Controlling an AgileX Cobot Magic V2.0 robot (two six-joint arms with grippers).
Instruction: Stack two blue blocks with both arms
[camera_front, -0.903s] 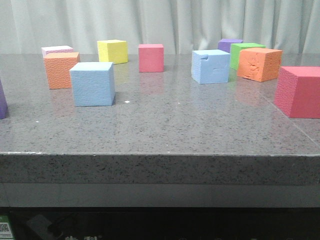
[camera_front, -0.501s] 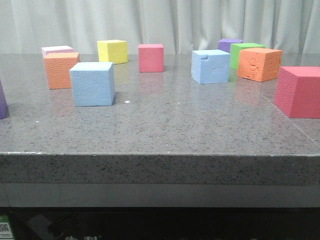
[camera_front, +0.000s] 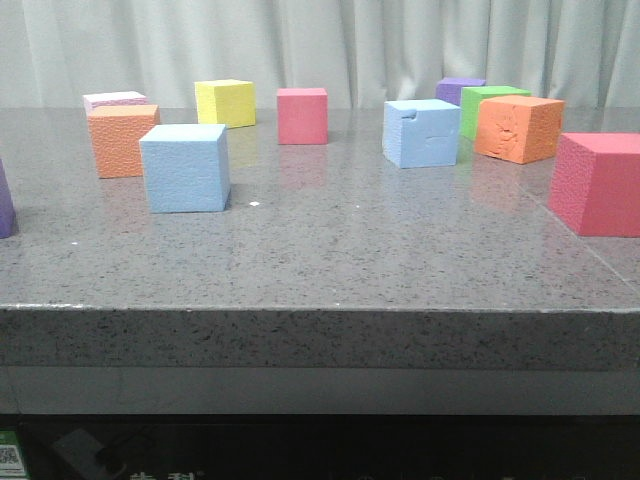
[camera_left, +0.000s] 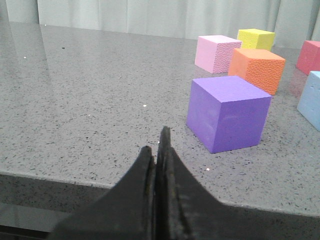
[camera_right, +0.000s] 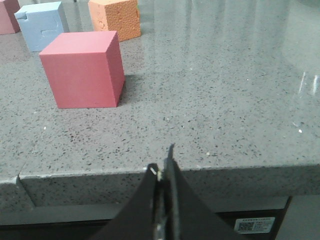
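Front view shows the two targets well apart on the speckled grey stone table (camera_front: 330, 260): the clean-faced light blue foam cube (camera_front: 185, 167) stands on the left side, just in front of an orange foam cube (camera_front: 120, 140), while the paler blue foam cube with a notched corner (camera_front: 421, 132) sits further back and to the right, near a green cube (camera_front: 485, 105) and a gouged orange cube (camera_front: 518, 128). Neither arm appears in this view. In the wrist views, the left gripper (camera_left: 159, 160) hangs at the near table edge with its dark fingers pressed together on nothing, a purple foam cube (camera_left: 227, 112) just ahead of it; the right gripper (camera_right: 165, 172) is likewise closed and empty, low at the table edge, facing a red foam cube (camera_right: 84, 68). Nothing is stacked yet, so this looks like the very start. The next move likely calls for each arm to open its fingers and reach past the nearer decoy cubes toward its own blue block.
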